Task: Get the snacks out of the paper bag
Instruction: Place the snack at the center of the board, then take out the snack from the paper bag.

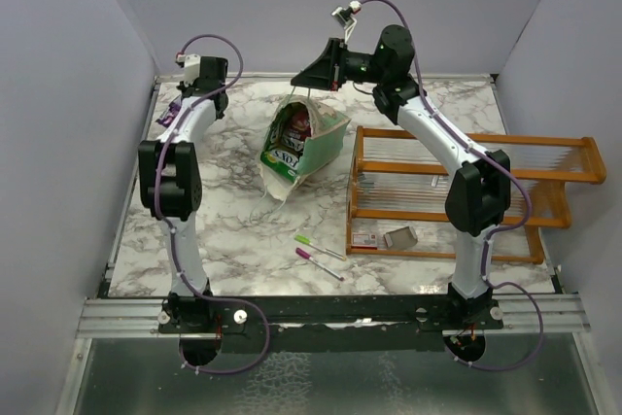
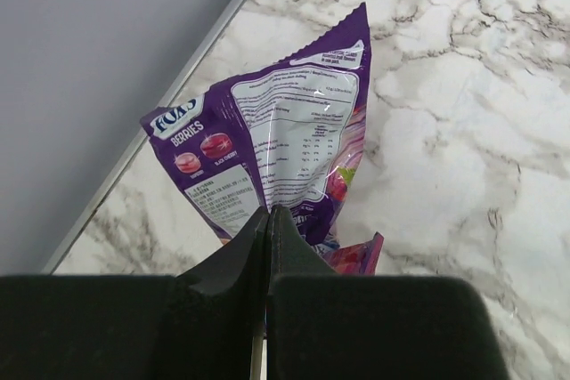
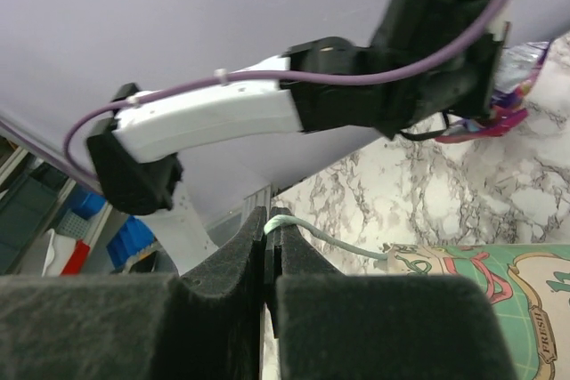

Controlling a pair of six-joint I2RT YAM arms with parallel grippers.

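The closed fingers of the left gripper [image 2: 268,220] cover the near edge of the purple packet [image 2: 276,131], whose fine print is too small to read; a pink corner of it shows beside the fingers; from above, that gripper's tips are hidden under its own wrist at the far left. Inside the paper bag [image 1: 326,143] a dark red packet [image 1: 297,126] sits mostly behind the wall; what lies deeper cannot be told. The string handle [image 3: 329,242] vanishes between the pinched fingers of the right gripper [image 3: 270,222]; the bag is cut off at that view's lower right corner; two pale things [image 1: 389,237] at the rack [image 1: 466,135]'s near end are too small to name.
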